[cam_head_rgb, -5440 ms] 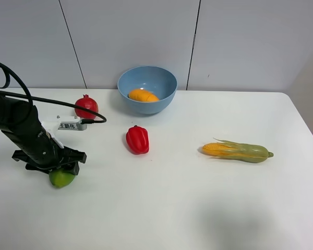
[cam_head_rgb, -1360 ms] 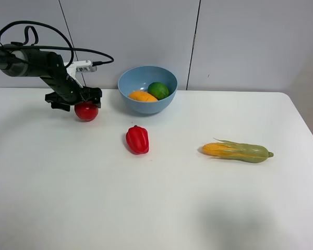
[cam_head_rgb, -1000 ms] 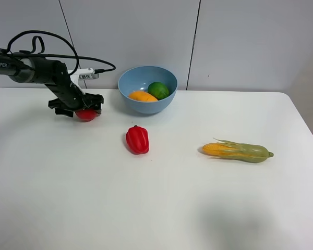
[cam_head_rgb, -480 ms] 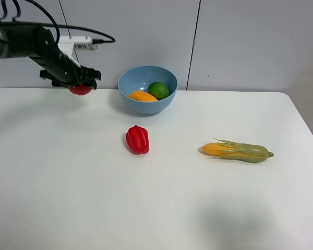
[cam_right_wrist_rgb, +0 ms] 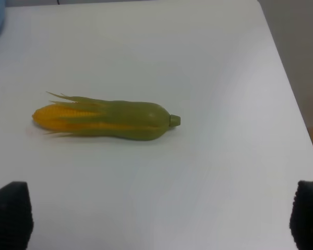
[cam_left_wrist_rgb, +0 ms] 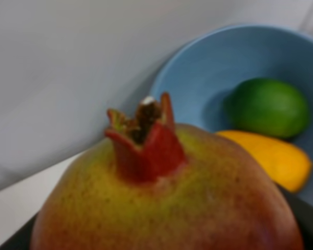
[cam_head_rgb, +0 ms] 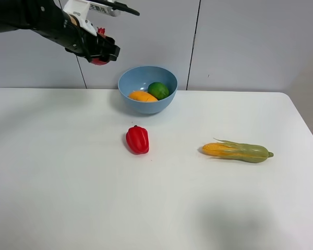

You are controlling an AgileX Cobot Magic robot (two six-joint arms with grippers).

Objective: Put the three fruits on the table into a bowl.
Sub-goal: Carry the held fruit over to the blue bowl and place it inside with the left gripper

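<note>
Now my left gripper [cam_head_rgb: 100,53] is up in the air, off the table [cam_head_rgb: 68,198], a bit to the left of the bowl [cam_head_rgb: 147,89]. It is pinching the pomegranate [cam_head_rgb: 99,61]. From the high camera I can only see small red bits of the fruit poking out above and under the dark claw. My left wrist camera is very close to the pomegranate [cam_left_wrist_rgb: 167,192], which fills most of that picture. Its little crown sticks up and its skin looks red with some yellow-green.

The light-blue bowl sits at the back of the white table, near the wall. The mango [cam_head_rgb: 142,96] and the lime [cam_head_rgb: 158,90] are both inside it, side by side. The wrist camera shows them in the bowl too, just past the pomegranate.

A red bell pepper [cam_head_rgb: 137,139] sits on the table in front of the bowl. A corn cob [cam_head_rgb: 237,151] in its green husk lies well off to the right.

My right gripper [cam_right_wrist_rgb: 161,221] looks spread wide, with one dark fingertip [cam_right_wrist_rgb: 9,213] at each side of its picture and nothing between them. It hangs near the corn cob.
</note>
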